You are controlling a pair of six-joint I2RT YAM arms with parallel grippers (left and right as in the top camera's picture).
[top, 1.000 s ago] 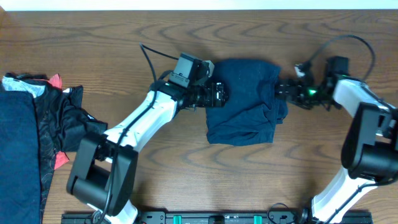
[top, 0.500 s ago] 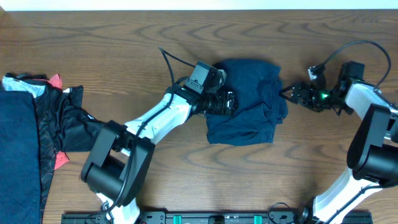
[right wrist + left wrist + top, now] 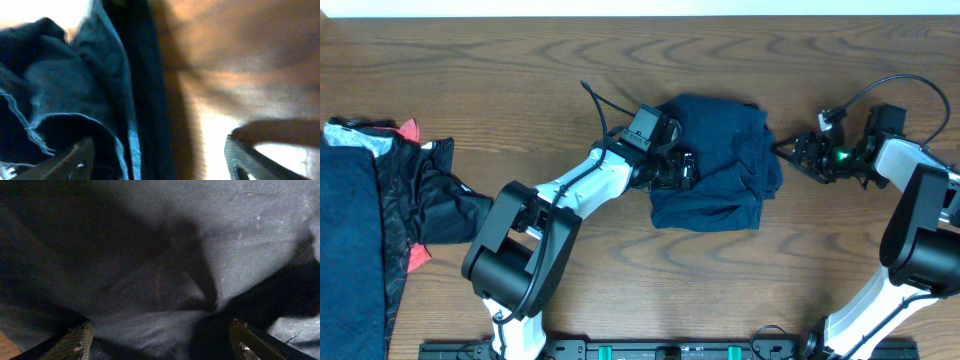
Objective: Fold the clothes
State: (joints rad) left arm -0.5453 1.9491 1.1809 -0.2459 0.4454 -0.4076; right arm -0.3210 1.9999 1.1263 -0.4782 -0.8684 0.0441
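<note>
Touching left tool (image 3: 686, 168), garment (image 3: 725, 150) lies near right tool (image 3: 788, 151).

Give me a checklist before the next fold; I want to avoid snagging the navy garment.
1. The left hand is open: ok, fingers spread wide over the plain dark navy blue fabric garment.
2. The right hand is open: ok, fingers apart beside the garment's right edge.
3. The right hand is free of cloth: cannot tell; one finger sits close to the hem.
4. The garment lies flat: not ok, its right side is bunched.
5. The pile of dark and red-trimmed clothes is away from both hands: ok, at the left end of the brown wooden table.
</note>
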